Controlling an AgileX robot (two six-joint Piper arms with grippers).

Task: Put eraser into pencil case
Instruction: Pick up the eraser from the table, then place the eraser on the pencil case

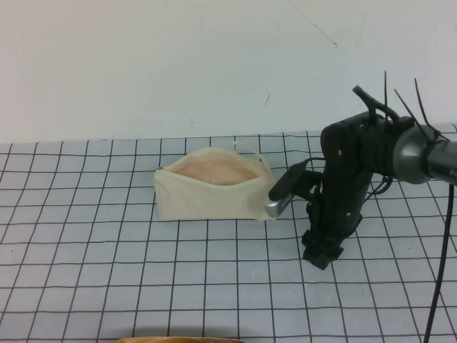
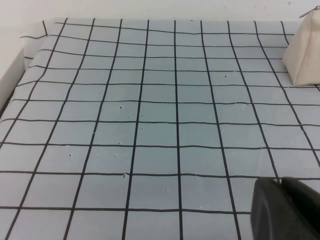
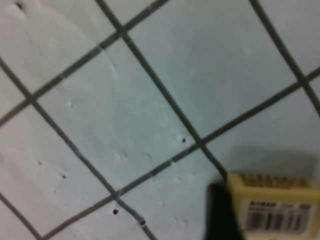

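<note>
Raise right gripper (image 1: 323, 255), jaws clamped on eraser (image 3: 272, 205), from just right of pencil case (image 1: 211, 193) over its open mouth. Leave left gripper (image 2: 287, 210) well apart from it; cannot tell its jaws.

matt cloth pencil case (image 1: 211, 194), paper-labelled eraser (image 3: 272, 205)

eraser (image 3: 272, 207) label shows a barcode; its printed text is unreadable
</note>
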